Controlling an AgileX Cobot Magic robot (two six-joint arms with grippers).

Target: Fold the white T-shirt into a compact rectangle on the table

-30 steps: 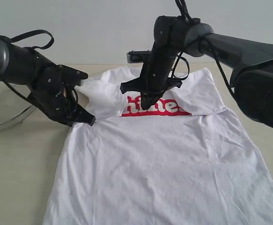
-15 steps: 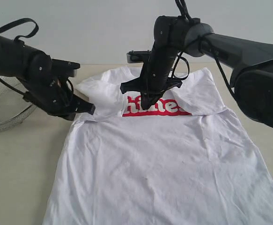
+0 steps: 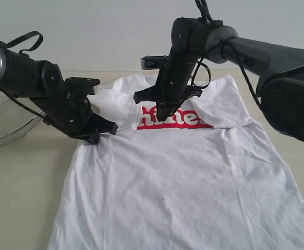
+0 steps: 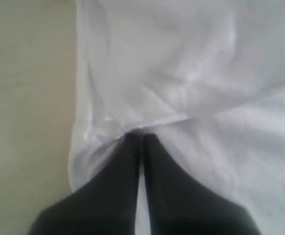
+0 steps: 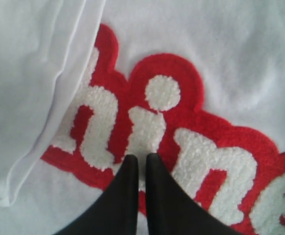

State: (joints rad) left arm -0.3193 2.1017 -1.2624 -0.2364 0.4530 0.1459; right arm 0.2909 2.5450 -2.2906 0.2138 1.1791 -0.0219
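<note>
In the exterior view the shirt [image 3: 183, 187] lies flat on the tabletop [image 3: 21, 187], hem near, chest far, with both sleeves turned in over the chest. Over the last second the left tool [image 3: 106, 130] has swung in from the shirt's left edge and now sits further right, low at the near edge of the folded left sleeve [image 3: 118, 107]. The right tool [image 3: 162, 115] has not moved and stands tip-down on the red lettering [image 3: 185, 121].

In the left wrist view the left tool's jaws are closed, their tips at the sleeve's hem where the cloth puckers. Whether any cloth is nipped cannot be told.

In the right wrist view the right tool is closed on nothing, its tips pressing on the lettering.

The sleeve fold looks laid, so the side folds are probably next.
</note>
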